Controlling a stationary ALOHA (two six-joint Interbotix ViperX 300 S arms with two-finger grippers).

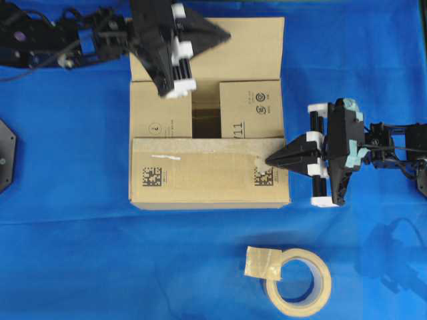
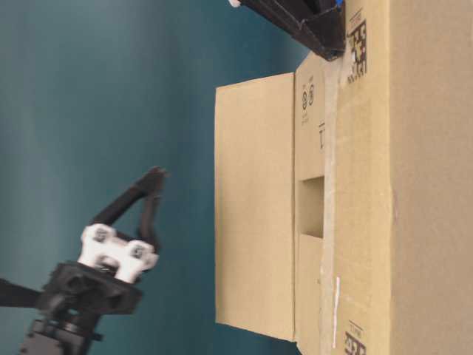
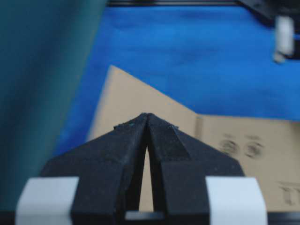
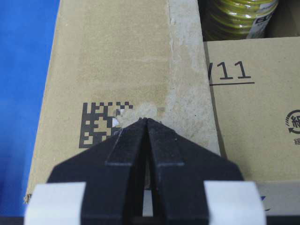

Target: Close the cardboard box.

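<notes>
The cardboard box [image 1: 207,177] stands mid-table. Its near flap [image 4: 112,61] is folded down over the top, and both side flaps [image 1: 250,110] lie inward with a gap between them. The far flap [image 1: 250,50] [image 2: 255,207] still stands up. My right gripper [image 1: 269,161] [image 4: 146,120] is shut and empty, with its tips on the near flap's right end by a barcode [image 4: 101,124]. My left gripper [image 1: 225,33] [image 3: 147,115] is shut on nothing and hovers by the far flap's upper edge, apart from it in the table-level view [image 2: 155,176].
A beige tape roll [image 1: 298,280] lies on the blue cloth [image 1: 80,253] in front of the box. A yellow-green item [image 4: 239,16] shows inside the box through the gap. A dark mount [image 1: 5,157] sits at the left edge.
</notes>
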